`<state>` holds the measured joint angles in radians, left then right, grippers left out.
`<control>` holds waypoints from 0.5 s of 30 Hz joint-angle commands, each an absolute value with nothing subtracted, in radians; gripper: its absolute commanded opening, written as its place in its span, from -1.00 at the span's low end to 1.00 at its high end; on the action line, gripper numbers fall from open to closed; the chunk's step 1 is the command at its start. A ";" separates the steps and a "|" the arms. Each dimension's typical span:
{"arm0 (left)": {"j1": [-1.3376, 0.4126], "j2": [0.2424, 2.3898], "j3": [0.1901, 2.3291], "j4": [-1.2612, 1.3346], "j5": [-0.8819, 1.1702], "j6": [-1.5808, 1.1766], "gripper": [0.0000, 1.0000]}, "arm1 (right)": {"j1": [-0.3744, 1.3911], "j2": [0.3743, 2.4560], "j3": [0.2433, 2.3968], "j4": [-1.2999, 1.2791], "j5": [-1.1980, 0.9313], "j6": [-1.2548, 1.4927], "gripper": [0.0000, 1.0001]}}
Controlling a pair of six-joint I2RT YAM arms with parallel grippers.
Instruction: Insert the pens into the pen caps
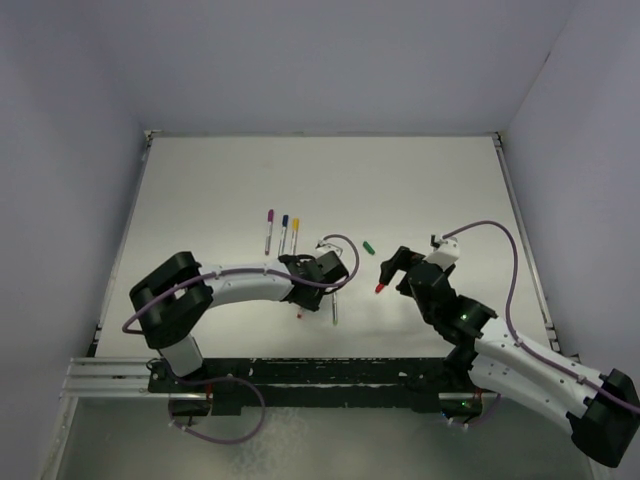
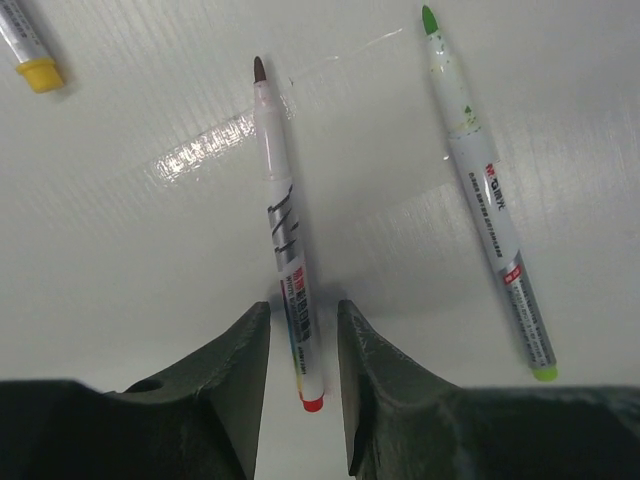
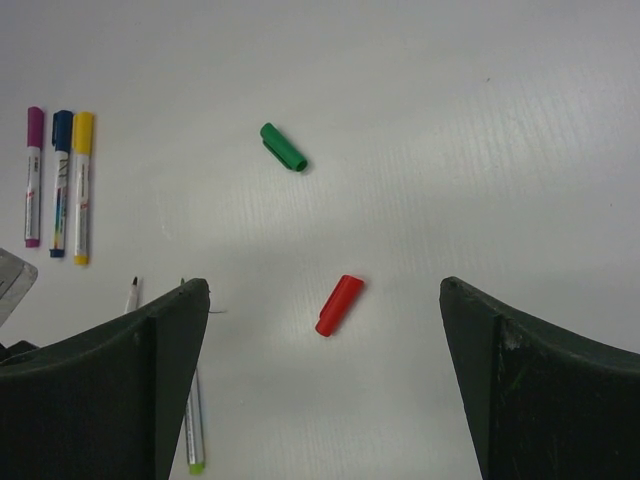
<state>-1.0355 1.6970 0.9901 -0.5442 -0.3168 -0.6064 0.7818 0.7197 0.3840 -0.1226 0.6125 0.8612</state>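
Note:
A white pen with a red end and a dark bare tip [image 2: 285, 230] lies on the table between the fingers of my left gripper [image 2: 303, 305]. The jaws straddle its rear end with a thin gap on each side. A green-tipped uncapped pen [image 2: 485, 190] lies to its right. My right gripper [image 3: 322, 288] is wide open above the red cap [image 3: 340, 305]. The green cap [image 3: 283, 147] lies farther off. In the top view, the left gripper [image 1: 312, 285] and right gripper [image 1: 386, 270] are near mid-table, with the red cap [image 1: 380, 288] and green cap [image 1: 368, 246] between them.
Three pens with purple [image 3: 33, 175], blue [image 3: 60, 180] and yellow [image 3: 81, 185] caps on lie side by side, left of the green cap; they also show in the top view [image 1: 283, 232]. The white table [image 1: 430, 190] has raised walls at its sides and back.

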 commanded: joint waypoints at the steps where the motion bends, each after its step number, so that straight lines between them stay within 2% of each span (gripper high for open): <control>1: -1.037 1.748 1.004 -0.553 -0.360 -0.555 -0.25 | 0.781 0.716 0.393 -0.112 0.631 0.876 0.97; 15: -0.928 1.753 0.928 -0.448 -0.276 -0.535 -0.25 | 0.782 0.673 0.401 -0.169 0.645 0.871 0.97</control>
<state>-0.9657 1.7241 0.9966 -0.4397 -0.3180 -0.5556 0.7818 0.6868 0.3840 -0.1406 0.6117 0.8612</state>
